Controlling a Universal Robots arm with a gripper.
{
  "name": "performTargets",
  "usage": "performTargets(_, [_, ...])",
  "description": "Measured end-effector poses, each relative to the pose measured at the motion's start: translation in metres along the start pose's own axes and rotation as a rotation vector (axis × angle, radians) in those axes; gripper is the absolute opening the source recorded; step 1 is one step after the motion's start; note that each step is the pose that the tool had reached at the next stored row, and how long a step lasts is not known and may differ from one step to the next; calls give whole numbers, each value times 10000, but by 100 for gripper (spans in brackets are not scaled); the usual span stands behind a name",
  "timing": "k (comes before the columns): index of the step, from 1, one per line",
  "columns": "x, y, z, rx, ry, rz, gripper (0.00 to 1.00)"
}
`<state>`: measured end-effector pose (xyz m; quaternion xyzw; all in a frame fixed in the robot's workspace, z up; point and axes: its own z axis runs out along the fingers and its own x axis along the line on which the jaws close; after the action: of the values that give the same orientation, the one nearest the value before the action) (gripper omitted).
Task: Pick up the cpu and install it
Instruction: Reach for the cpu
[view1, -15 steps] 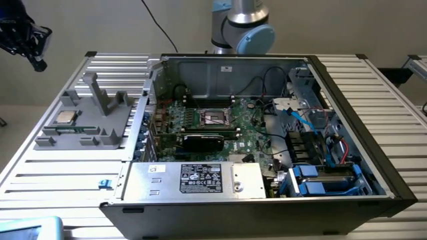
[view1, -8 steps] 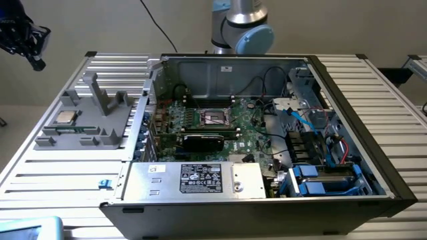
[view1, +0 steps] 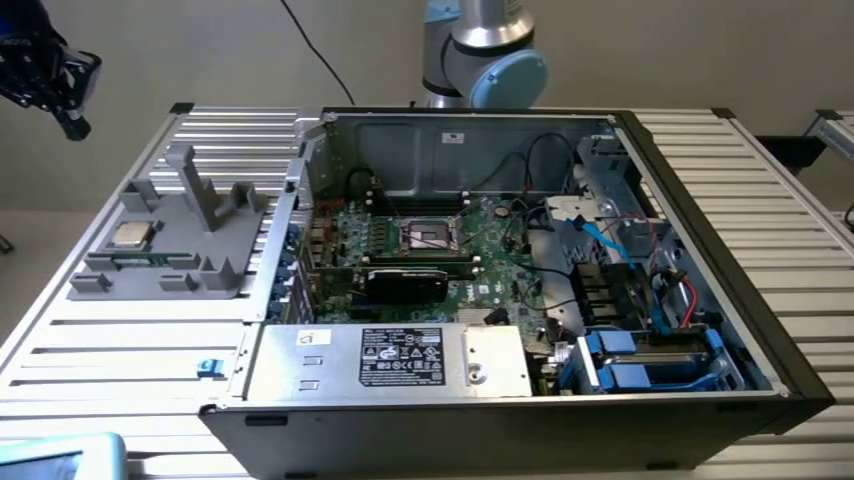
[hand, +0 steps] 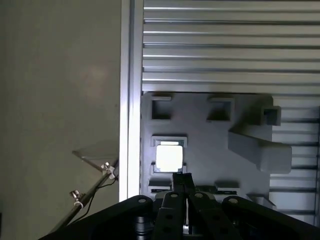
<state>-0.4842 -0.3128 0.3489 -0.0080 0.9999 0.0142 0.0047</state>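
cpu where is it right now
The cpu sits in a recess of the grey holder on the slatted table, at the exterior view's left, beside the open computer case.

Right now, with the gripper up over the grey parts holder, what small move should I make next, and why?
Probably open the gripper. Its jaws are shut, and it hangs well above the cpu, which lies untouched in its pocket in the grey holder. Shut jaws could not close around the cpu on the way down.
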Motion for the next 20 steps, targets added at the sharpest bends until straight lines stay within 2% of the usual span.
performTargets(9, [79, 57, 6, 16, 8, -216, 11])
performTargets(11, [97, 67, 7, 54, 21, -326, 11])
performTargets(13, [108, 85, 11, 160, 36, -446, 11])
performTargets(14, [116, 97, 12, 190, 39, -494, 11])
performTargets(20, [128, 109, 16, 196, 81, -586, 11])
